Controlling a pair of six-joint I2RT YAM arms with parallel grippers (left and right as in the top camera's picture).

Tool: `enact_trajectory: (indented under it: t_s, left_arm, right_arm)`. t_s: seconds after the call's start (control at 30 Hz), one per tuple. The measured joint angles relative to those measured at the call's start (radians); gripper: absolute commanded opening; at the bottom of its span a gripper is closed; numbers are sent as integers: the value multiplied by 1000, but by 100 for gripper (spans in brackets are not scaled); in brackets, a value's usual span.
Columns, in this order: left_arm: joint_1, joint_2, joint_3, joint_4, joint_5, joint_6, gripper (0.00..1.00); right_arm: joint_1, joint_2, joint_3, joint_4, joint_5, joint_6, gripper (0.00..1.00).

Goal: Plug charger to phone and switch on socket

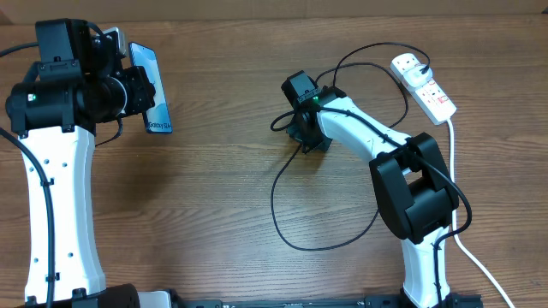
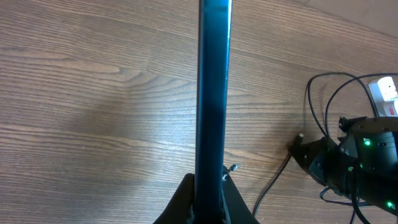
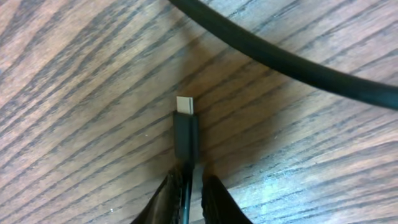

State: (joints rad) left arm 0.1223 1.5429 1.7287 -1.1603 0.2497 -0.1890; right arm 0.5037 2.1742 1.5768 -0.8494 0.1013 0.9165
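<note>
Far left of the socket (image 1: 425,87), the left gripper (image 2: 208,194) is clenched on the phone (image 2: 213,93). It holds the phone on edge and, judging by its shadow, clear of the wooden table (image 2: 93,93), probably so a port edge stays reachable. Closer to the socket, though still to its left, the right gripper (image 3: 189,186) is closing on the charger (image 3: 185,134) just behind its connector tip (image 3: 185,104). The tip pokes out bare beyond the fingers, free to enter a port. From there the black cable loops over the table and runs up to the socket. I cannot tell how its red switches are set.
</note>
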Motion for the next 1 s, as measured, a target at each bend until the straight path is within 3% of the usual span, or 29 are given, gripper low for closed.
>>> enact_trajectory:
  t_s: [0.3,0.57,0.73,1.0]
  left_arm:
    - [0,0,0,0,0,0,4]
    - [0,0,0,33,36,0,4]
    - [0,0,0,142,189,1,4]
    - [0,0,0,344,566,-15,4]
  right_arm:
    - [0,0,0,-2,-10,0,4]
    - [-1,0,6,0,-155,-41,4]
    - [-1,-56,7,-3,-294,-162,4]
    - [6,-481,24,-2,-570,-423,4]
